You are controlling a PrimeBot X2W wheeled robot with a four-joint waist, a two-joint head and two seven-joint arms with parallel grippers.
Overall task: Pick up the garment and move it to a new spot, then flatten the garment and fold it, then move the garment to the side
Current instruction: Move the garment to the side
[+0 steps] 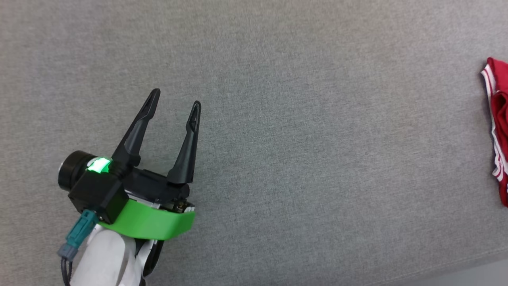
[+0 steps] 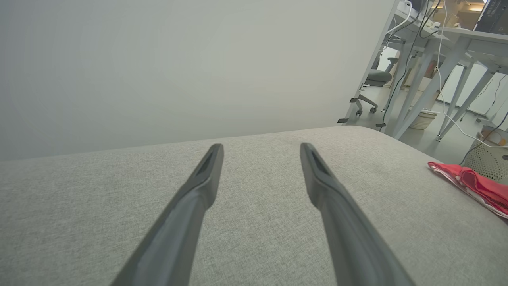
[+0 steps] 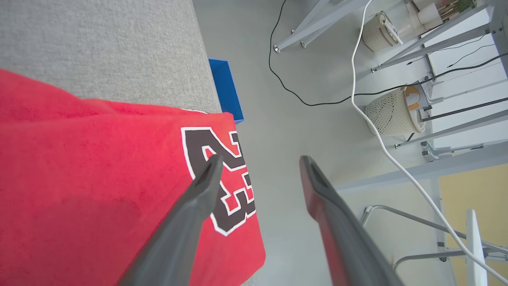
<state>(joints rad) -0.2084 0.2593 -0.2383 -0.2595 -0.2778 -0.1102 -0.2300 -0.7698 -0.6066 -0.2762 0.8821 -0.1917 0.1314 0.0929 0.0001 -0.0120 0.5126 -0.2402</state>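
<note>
In the head view, the left gripper sits at the near left over the grey fabric surface. Its two dark fingers are spread apart with nothing between them. The garment lies at the far right edge of the view as a bunched strip of red with white striped trim, well apart from that gripper.

In the left wrist view, the left gripper points across the grey fabric surface toward a plain pale wall, its fingers parted and empty. The garment lies low on the surface at the right. Beyond it stand white desks with hanging cables.

In the right wrist view, the right gripper hangs above the garment with its fingers wide and nothing clamped between them. Its left finger crosses the black, white-edged "23", though contact with the cloth cannot be told from this angle. The red cloth covers the right end of the grey fabric surface, and its edge seems to overhang the floor. A blue box sits just beside the surface's edge, and a woven basket and a white cable lie farther right.
</note>
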